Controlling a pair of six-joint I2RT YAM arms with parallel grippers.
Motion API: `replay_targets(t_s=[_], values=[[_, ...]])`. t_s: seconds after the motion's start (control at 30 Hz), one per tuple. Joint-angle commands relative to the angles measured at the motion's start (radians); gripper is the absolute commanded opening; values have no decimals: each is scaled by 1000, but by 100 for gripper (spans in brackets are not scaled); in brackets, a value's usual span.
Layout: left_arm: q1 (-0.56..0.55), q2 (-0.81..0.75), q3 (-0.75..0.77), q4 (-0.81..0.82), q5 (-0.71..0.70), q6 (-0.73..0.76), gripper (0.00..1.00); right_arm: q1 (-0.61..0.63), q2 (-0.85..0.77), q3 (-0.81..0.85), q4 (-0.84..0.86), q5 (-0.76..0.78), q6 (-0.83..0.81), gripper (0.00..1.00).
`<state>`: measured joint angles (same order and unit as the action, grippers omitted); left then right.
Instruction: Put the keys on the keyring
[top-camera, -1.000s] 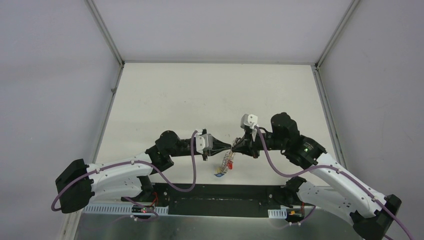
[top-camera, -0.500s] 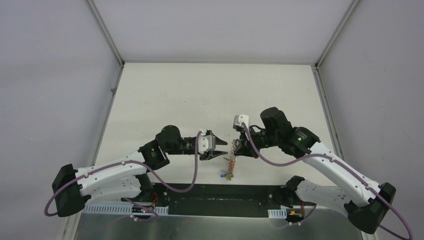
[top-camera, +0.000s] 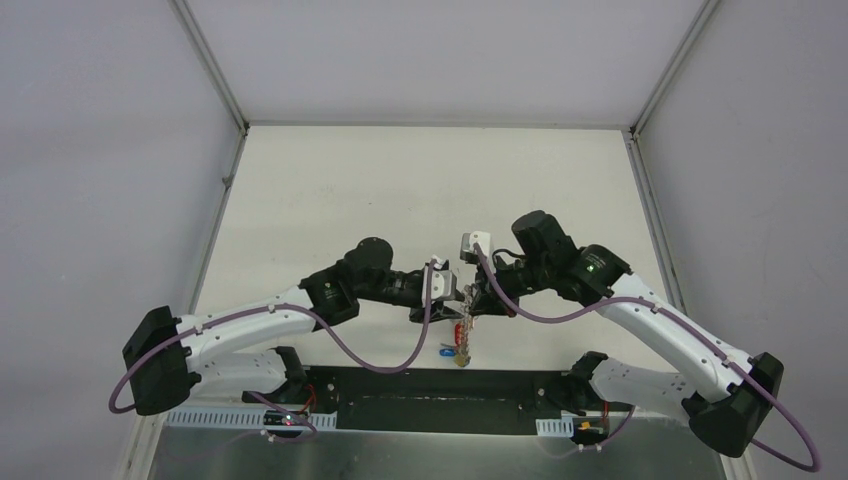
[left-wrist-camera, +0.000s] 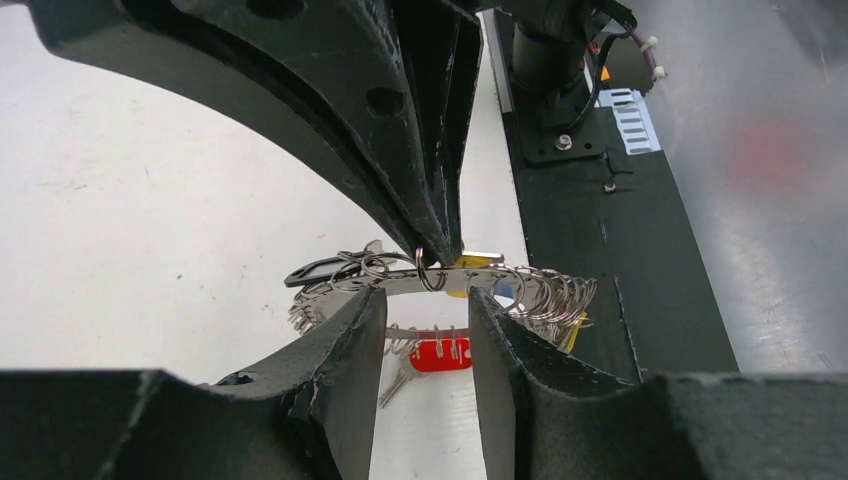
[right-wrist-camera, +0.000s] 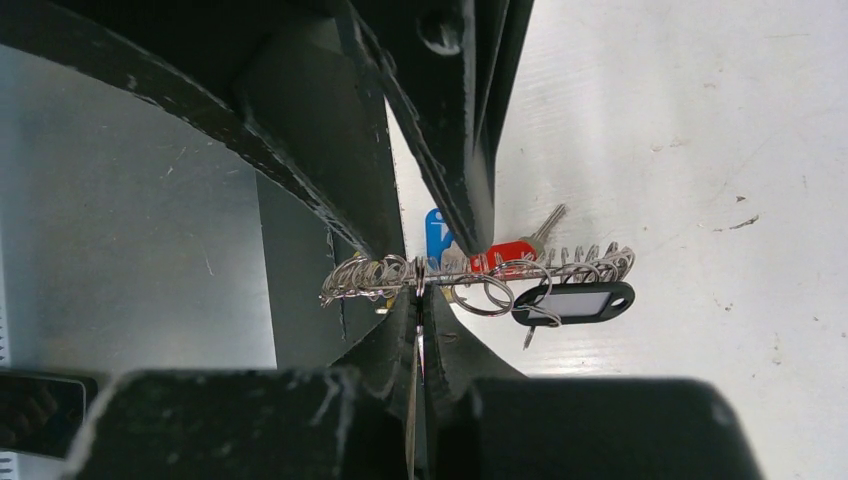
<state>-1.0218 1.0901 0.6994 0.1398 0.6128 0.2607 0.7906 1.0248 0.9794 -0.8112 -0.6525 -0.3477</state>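
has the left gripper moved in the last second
Yes: the left gripper has moved down a little, its jaws now open.

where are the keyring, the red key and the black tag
keyring (right-wrist-camera: 365, 278), right wrist view, on the left stretch of its wire coils
red key (right-wrist-camera: 508, 254), right wrist view, on its red plastic head
black tag (right-wrist-camera: 574, 301), right wrist view, on the pale window in its middle
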Motion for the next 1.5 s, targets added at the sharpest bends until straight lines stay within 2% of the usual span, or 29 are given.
replay_targets(t_s=[0.0,0.47,0.6,0.63,0.73,0.9,0.97,1.07,1.2,1.3,1.47], values=[[-6,21,42,35,41,-11,36,1,-10,51,33,-45,-17,0],[-6,69,30,156,75,-70,19,1,-12,38,41,-44,-14,0],[-6,69,25,176,71,-77,0,1,-11,35,41,-36,-14,2],[-6,69,25,175,69,-78,0,1,-11,37,41,-33,-16,4],[-6,64,15,180,65,-84,0,1,-20,36,46,-10,-16,25],[-6,43,-10,192,41,-94,0,1,-87,5,105,74,6,76],[-6,33,-23,202,31,-99,0,1,-136,-20,155,131,36,86],[-6,19,-43,230,19,-110,0,1,-217,-66,243,210,78,94],[-6,10,-67,276,1,-130,0,1,-313,-132,369,289,132,99],[-6,8,-77,293,-7,-138,0,2,-359,-167,418,313,157,100],[-6,5,-81,297,-29,-143,0,1,-351,-169,409,314,169,100]])
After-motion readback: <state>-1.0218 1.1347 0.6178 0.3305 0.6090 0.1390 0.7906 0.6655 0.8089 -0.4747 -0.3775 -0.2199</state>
